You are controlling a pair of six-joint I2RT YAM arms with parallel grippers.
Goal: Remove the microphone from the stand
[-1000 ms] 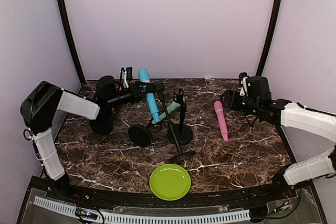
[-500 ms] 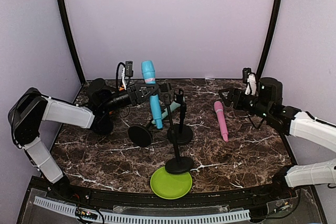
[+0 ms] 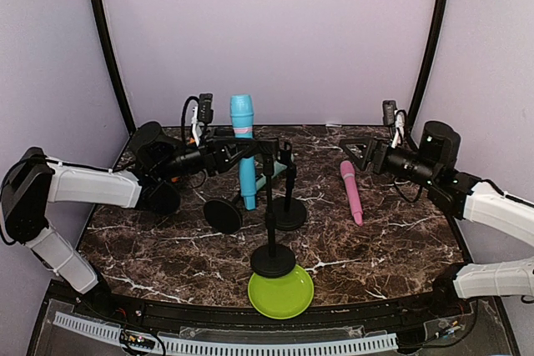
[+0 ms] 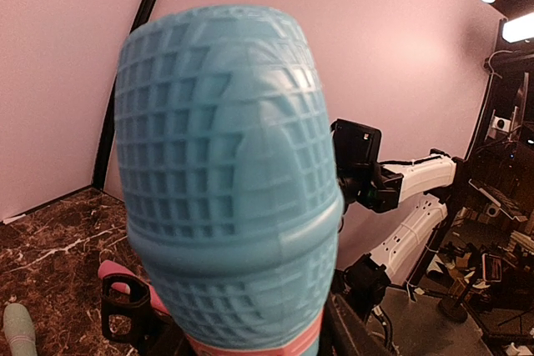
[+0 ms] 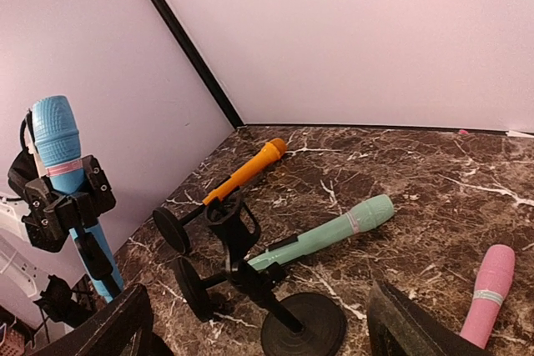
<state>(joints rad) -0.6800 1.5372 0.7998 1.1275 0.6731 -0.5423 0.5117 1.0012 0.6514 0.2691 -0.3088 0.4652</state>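
While the left fingers are closed around the blue microphone just under its pink band, the microphone stands upright above the table, head up and tail pointing down at the marble. Its long axis is vertical. The stand runs parallel to it, just beside it on the right in the overhead view. The stand's pole rises from a round base at the far rim of the green plate to a clip level with the left fingers. The clip looks to be gripping the microphone's body, though the view is too small to be sure. Whether the base rests on the table or hangs clear of it I cannot tell.

The right fingers are spread wide and hold nothing; in their own camera the two tips sit at the bottom corners with open space between them. They hover well apart from the stand, off to the right past the pink microphone lying on the table, and point across toward it. So the left arm is the nearer one, with its grip on the microphone, and the stand lies to the left of the right fingers. By my judgement the separation turns on that vertical axis — the right fingers would need to cross over and pin the pole or base, so the left can draw the microphone up out of the clip.
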